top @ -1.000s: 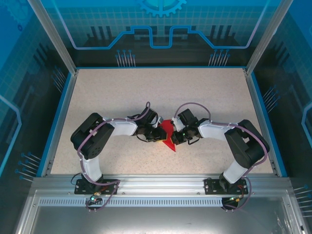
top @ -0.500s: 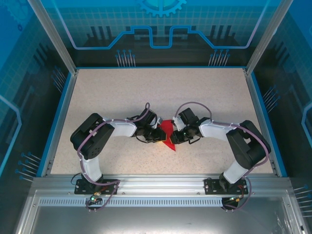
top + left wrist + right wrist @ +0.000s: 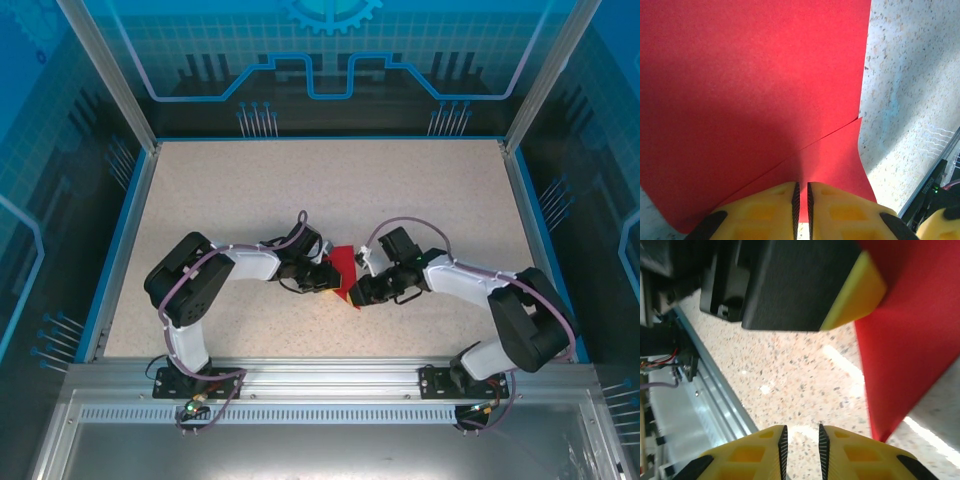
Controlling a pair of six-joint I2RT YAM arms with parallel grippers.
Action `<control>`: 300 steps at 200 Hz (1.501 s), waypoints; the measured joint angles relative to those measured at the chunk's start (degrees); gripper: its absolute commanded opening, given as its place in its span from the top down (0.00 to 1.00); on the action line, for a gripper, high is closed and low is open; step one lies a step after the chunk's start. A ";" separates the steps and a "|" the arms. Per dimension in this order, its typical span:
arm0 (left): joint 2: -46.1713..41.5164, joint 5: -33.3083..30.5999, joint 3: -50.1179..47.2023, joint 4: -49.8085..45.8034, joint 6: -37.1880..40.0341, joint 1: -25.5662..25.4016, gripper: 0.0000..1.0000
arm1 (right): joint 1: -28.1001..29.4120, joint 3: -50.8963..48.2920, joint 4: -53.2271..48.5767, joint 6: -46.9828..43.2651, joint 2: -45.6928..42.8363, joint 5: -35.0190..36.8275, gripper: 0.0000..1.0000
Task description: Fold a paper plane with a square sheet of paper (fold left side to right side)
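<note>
The square sheet of paper [image 3: 343, 264] lies mid-table as a red, partly folded shape whose point faces the near edge. In the left wrist view the red paper [image 3: 740, 90] shows a slanted crease line. My left gripper [image 3: 801, 184] is at its left edge, shut on the paper with a thin gap between the pads; from above, the left gripper [image 3: 330, 278] covers that edge. My right gripper [image 3: 358, 293] hovers by the paper's near tip. It is slightly open over bare table [image 3: 801, 427], with the red tip [image 3: 910, 350] just to its right.
The speckled table [image 3: 300, 190] is bounded by blue walls and a metal rail [image 3: 320, 375] at the near edge. The left gripper's black and yellow finger [image 3: 805, 285] hangs close in front of the right wrist camera.
My right gripper has let go of the paper, opened a little, and swung toward the near tip as its arm shifted right. The left arm has stayed put.
</note>
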 measured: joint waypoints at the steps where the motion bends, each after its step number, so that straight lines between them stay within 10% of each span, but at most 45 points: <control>1: 0.00 0.00 0.00 0.00 0.00 0.00 0.84 | 0.13 -0.02 0.04 0.09 0.13 -0.13 0.75; 300: -0.13 -0.22 -0.35 0.59 0.02 0.00 0.84 | 0.52 2.97 -2.34 4.96 4.09 2.58 0.94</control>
